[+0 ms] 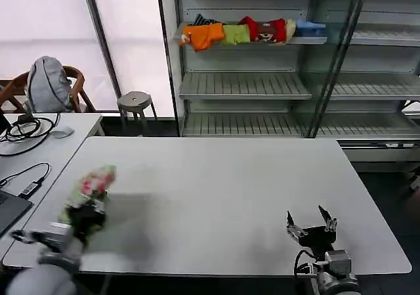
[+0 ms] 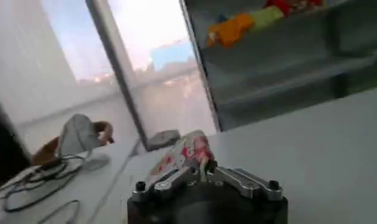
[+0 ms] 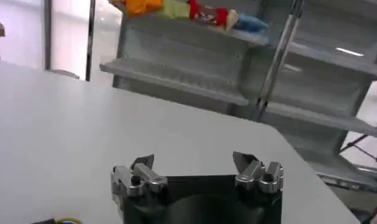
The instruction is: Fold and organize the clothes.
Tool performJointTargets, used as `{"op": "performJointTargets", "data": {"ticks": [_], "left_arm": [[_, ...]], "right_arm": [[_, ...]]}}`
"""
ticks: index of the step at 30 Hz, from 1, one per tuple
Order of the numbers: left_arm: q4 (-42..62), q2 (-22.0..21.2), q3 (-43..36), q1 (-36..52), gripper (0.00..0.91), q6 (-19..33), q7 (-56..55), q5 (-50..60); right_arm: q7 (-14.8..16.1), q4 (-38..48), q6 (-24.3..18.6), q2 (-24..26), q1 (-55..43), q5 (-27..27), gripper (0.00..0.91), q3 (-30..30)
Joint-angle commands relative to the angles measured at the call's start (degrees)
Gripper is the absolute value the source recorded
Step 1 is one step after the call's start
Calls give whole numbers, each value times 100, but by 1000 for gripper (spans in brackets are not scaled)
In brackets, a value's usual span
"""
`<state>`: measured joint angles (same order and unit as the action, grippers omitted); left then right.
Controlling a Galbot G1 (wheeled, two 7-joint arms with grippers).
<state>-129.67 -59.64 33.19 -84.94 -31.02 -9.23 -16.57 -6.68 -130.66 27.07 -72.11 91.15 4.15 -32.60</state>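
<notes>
The clothes (image 1: 96, 181) are one bunched light green bundle with red-and-white print, held well above the left part of the white table (image 1: 223, 190). My left gripper (image 1: 90, 202) is shut on the bundle from the front. In the left wrist view the cloth (image 2: 183, 153) stands pinched between the closed jaws of the left gripper (image 2: 203, 171). My right gripper (image 1: 310, 220) hovers over the table's front right edge, open and holding nothing. Its spread fingers (image 3: 144, 164) show over bare tabletop in the right wrist view, either side of the right gripper (image 3: 194, 162).
Behind the table stands a metal shelf unit (image 1: 249, 85) with a row of orange, green, red and blue garments (image 1: 243, 32) on its upper shelf. A side desk (image 1: 39, 137) with cables and a laptop lies at the left. A chair with a grey backpack (image 1: 47, 85) and a stool (image 1: 134, 102) stand behind it.
</notes>
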Motion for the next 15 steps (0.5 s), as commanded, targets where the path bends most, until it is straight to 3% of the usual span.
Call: {"op": "performJointTargets", "data": {"ticks": [1,6,15], "left_arm": [[176,-1632,-4003,912,10,388,-800,1558],[876,-1879,-3595,1862,20,374,-1162,962],[1108,-1974,-3786,1963,10,295,-1179,809]], "right_arm": [[28,-154,24,-7,220,-112,907,-368],[79,-169,57,-23,146,-162,907,-338],[188,-122,77,93,-83,-161,907,-437]]}}
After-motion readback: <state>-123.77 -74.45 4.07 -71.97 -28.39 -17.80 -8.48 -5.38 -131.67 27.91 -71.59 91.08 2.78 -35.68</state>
